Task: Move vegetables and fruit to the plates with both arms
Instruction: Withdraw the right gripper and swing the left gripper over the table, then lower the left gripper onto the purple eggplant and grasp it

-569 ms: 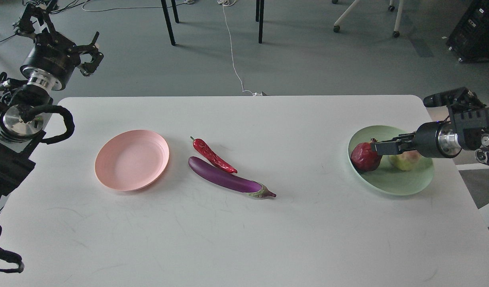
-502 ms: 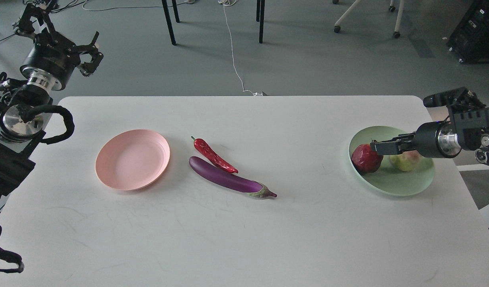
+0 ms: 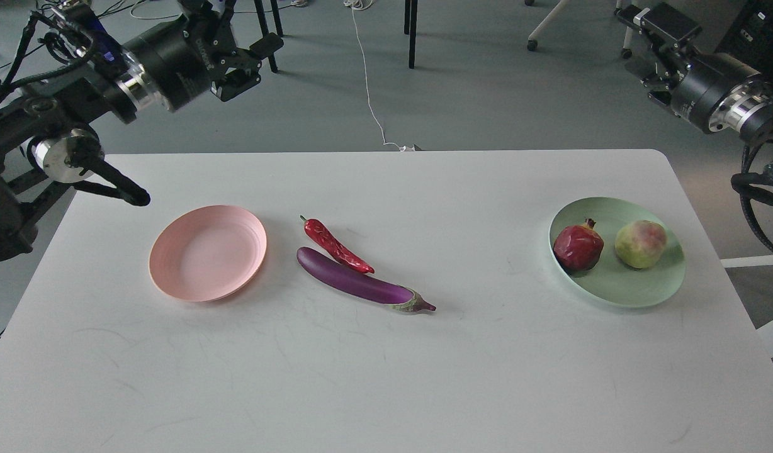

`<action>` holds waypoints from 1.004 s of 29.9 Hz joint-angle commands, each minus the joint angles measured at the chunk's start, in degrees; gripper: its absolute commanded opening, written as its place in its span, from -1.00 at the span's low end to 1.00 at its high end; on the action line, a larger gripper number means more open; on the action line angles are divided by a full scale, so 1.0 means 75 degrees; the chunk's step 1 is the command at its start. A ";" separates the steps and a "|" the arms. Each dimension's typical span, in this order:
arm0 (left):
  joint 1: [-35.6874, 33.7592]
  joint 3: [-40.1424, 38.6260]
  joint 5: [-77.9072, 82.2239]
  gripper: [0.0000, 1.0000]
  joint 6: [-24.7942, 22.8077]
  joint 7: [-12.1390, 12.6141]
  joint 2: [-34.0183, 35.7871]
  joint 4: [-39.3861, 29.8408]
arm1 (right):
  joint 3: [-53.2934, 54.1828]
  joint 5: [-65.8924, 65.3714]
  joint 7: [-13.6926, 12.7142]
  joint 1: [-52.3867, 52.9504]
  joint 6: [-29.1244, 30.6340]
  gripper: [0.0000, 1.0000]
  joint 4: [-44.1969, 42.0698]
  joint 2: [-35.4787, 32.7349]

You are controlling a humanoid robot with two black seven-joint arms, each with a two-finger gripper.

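The purple eggplant (image 3: pixel 361 284) and the red chili (image 3: pixel 335 246) lie side by side on the white table (image 3: pixel 386 377), right of the empty pink plate (image 3: pixel 208 252). The mint green plate (image 3: pixel 638 286) at the right holds the pomegranate (image 3: pixel 578 247) and the yellow-green and pink peach. My left gripper (image 3: pixel 248 63) is raised high beyond the table's far left edge, open and empty. My right gripper (image 3: pixel 648 50) is raised high beyond the far right corner, its fingers apart and empty.
Chair and table legs (image 3: pixel 265 34) and a white cable (image 3: pixel 369 82) are on the grey floor beyond the table. A black case (image 3: pixel 761 25) stands at the far right. A looped black cable (image 3: pixel 748 189) hangs beside the table's right edge.
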 commanded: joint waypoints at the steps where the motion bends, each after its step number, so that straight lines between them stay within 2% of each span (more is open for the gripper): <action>1: 0.0015 0.0001 0.1661 0.96 0.0054 0.0001 -0.0213 -0.0531 | 0.0269 0.1482 0.0011 -0.0207 0.0029 0.94 -0.0469 0.0116; 5: 0.0085 0.0094 0.3279 0.96 0.0042 0.0001 -0.0260 -0.1035 | 0.0573 0.3007 -0.0001 -0.0360 0.0099 0.95 -0.1102 0.0315; 11: 0.0108 0.0516 0.5575 0.96 0.0042 -0.0104 -0.0810 -0.1094 | 0.1147 0.4355 -0.0012 -0.0792 0.0532 0.96 -0.1537 0.0584; 17: 0.0155 0.1090 0.7837 0.95 0.0147 -0.0362 -0.1337 -0.1188 | 0.2610 0.4791 -0.0001 -0.1671 0.0661 0.96 -0.1946 0.1122; 23: 0.0155 0.2225 1.0321 0.93 0.0698 -0.0374 -0.1771 -0.1177 | 0.4556 0.4802 -0.0012 -0.2842 0.1726 0.96 -0.2638 0.2072; 27: 0.0167 0.3210 1.1997 0.89 0.1085 -0.0432 -0.1854 -0.1107 | 0.4840 0.4802 0.0023 -0.3254 0.2710 0.97 -0.2884 0.2494; 30: 0.0272 0.3528 1.3087 0.87 0.1249 -0.0561 -0.1866 -0.0908 | 0.4840 0.4802 0.0034 -0.3278 0.2947 0.97 -0.2896 0.2623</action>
